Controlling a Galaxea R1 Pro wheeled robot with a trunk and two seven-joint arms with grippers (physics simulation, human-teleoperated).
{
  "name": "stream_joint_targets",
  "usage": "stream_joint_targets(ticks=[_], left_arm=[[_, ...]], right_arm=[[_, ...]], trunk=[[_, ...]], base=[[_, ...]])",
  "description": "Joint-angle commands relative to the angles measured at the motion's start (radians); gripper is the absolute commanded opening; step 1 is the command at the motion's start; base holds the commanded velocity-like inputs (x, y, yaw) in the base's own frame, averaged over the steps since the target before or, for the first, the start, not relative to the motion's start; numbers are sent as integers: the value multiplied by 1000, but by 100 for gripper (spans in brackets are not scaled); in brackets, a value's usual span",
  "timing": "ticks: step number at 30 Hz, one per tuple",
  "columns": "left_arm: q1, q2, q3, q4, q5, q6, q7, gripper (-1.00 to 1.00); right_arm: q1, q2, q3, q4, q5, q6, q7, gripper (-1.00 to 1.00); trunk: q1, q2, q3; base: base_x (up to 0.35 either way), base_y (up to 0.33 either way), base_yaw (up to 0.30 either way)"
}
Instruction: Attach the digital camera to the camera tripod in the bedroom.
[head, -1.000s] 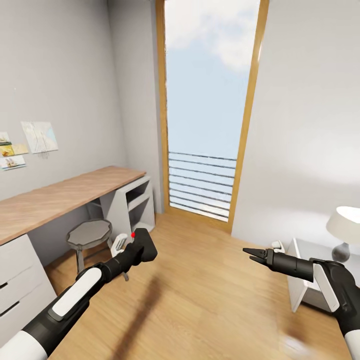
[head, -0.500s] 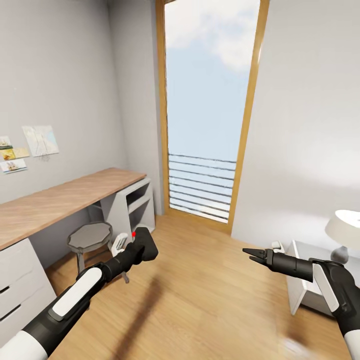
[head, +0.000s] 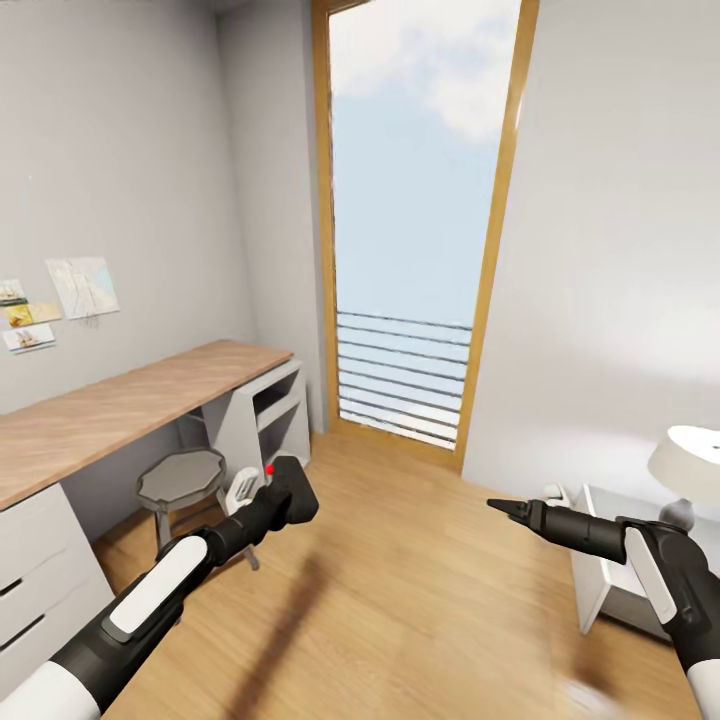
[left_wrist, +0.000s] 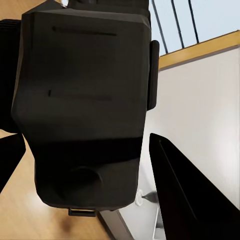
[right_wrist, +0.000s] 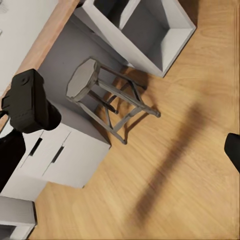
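My left gripper is shut on the digital camera, a chunky black body with a red dot on top, held out low over the wood floor. In the left wrist view the camera's body sits between the dark fingers. My right gripper is held out at the right, open, with nothing between its fingers. The right wrist view looks down on the camera from across. The camera tripod is out of view.
A long wood-topped desk with white drawers runs along the left wall, and a grey stool stands beside it. A tall wood-framed window is straight ahead. A white nightstand with a lamp stands at the right.
The whole view has shifted a little, so the camera has moved. Both arms keep the same pose, with the camera still in the left gripper.
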Motion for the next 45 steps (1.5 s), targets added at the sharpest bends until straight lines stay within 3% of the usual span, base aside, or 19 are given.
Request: stream_joint_targets(ticks=[1,9,39,45], left_arm=[[-1,0,-2,-2,5,0,5,-100],[-1,-9,-1,-1,4,0,6,-100],[-1,-16,-1,-1,3,0,6,-100],[-1,-20,-4,4,2,0,8,-100]], right_arm=[[-1,1,-1,0,1,3,-4,100],[-1,26,-1,0,0,1,-47,100],[-1,28,2,1,1,-1,-57,100],[-1,29,4,15,-2,0,-91,100]], trunk=[[-4,7,2],[-35,63,27],[-150,273,121],[-173,315,140]], base=[[0,0,0],[0,0,0],[0,0,0],[0,0,0]])
